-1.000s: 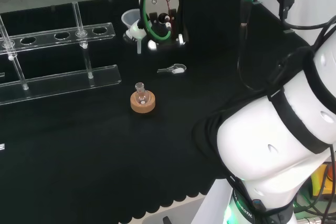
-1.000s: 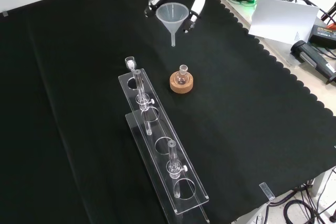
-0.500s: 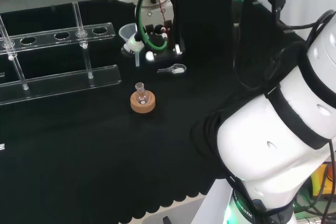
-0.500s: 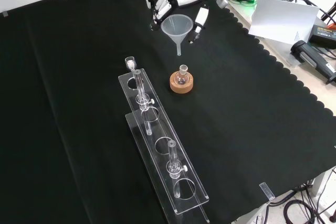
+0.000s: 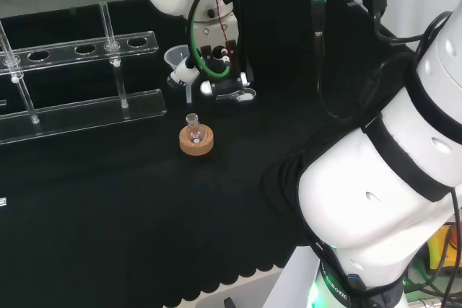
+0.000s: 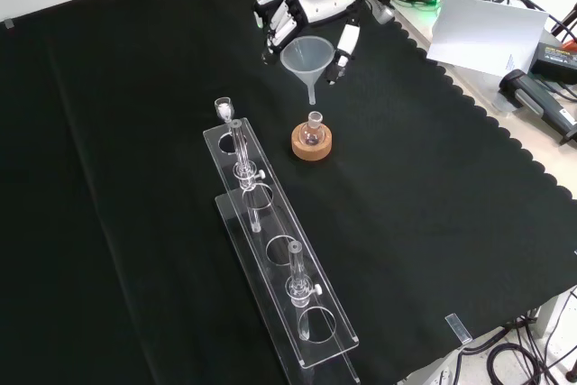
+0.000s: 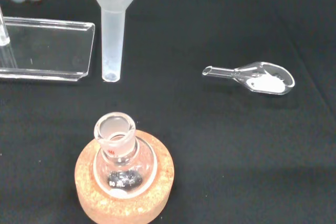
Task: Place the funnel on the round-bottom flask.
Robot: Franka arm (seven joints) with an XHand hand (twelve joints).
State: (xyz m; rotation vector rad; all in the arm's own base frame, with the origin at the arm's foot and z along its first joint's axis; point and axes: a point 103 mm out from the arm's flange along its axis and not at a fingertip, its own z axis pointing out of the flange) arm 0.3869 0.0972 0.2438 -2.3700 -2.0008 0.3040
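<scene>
One bench [image 6: 135, 87], draped in black cloth, carries everything, and the largest piece on it is a clear test-tube rack [image 6: 270, 259]. Above the cloth the hand [image 6: 306, 2] is seen with its fingers closed around the rim of a translucent funnel [image 6: 308, 59], which is held upright in the air, stem down. The stem tip is poised above and just short of the round-bottom flask [image 6: 313, 132], not yet in its neck. The flask is seated in a cork ring [image 6: 311, 143]. A small glass scoop [image 7: 252, 77] lies nearby. The funnel is judged light, stiff and slippery, best gripped at the cone's rim; the flask's thin neck looks fragile.
</scene>
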